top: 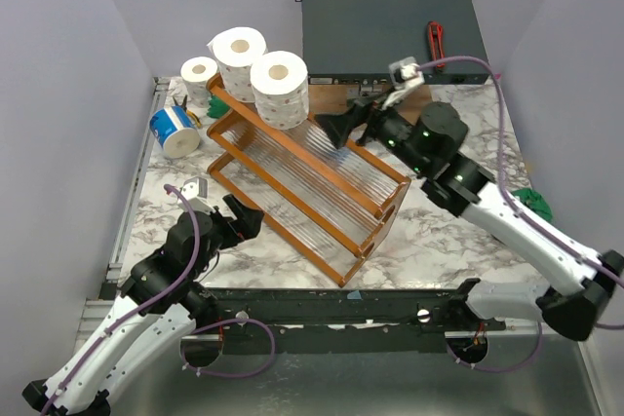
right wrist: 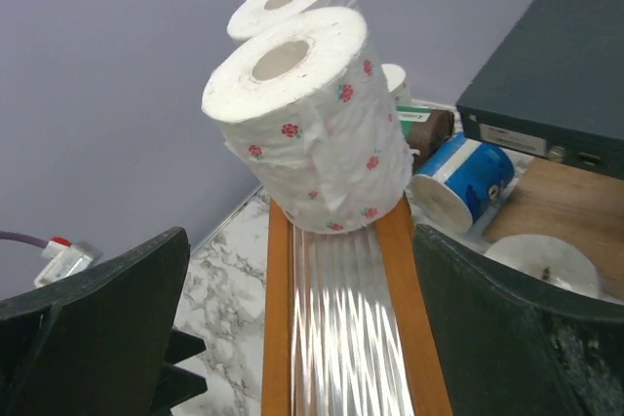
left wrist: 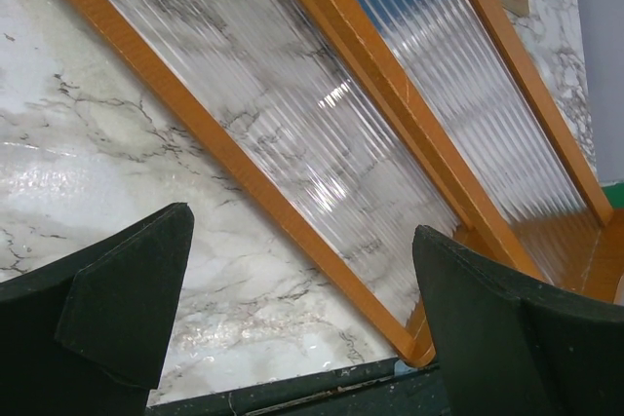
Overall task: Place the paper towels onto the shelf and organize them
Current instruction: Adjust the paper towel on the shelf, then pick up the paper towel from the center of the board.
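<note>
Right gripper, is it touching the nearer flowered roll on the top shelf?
Apart. The right wrist view shows bare shelf between the nearer flowered roll and the open right gripper.

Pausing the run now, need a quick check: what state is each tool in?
Left tool: open, holding nothing.
Right tool: open, holding nothing; the floral roll stands on the shelf ahead.
</note>
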### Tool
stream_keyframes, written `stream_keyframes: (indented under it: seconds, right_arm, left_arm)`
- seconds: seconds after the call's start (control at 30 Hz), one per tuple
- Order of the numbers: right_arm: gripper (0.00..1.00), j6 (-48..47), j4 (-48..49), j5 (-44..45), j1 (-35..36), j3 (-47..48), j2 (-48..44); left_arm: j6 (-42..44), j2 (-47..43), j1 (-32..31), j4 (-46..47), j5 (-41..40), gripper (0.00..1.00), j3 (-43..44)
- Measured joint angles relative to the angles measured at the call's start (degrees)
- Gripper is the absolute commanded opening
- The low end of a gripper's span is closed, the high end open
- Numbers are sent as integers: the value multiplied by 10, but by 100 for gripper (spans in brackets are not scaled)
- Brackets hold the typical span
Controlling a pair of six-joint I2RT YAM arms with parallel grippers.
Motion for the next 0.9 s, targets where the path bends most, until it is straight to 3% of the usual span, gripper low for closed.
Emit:
stream_keyframes:
  seconds: [0.23, 0.43, 0.6, 0.9]
  right_arm:
    - [100, 50, -62, 141, 1, -81, -167]
    - [100, 105, -151, 278, 2, -176, -255]
    - [100, 170, -253, 384, 2, -207, -293]
    - [100, 276, -422, 538, 2, -174, -305]
  left_arm:
    - [5, 12, 2, 1, -1, 99, 0]
    - [12, 44, 5, 11, -4, 99, 10]
    - [10, 67, 6, 21, -7, 99, 21]
    - [-11, 89, 13, 35, 0, 99, 18]
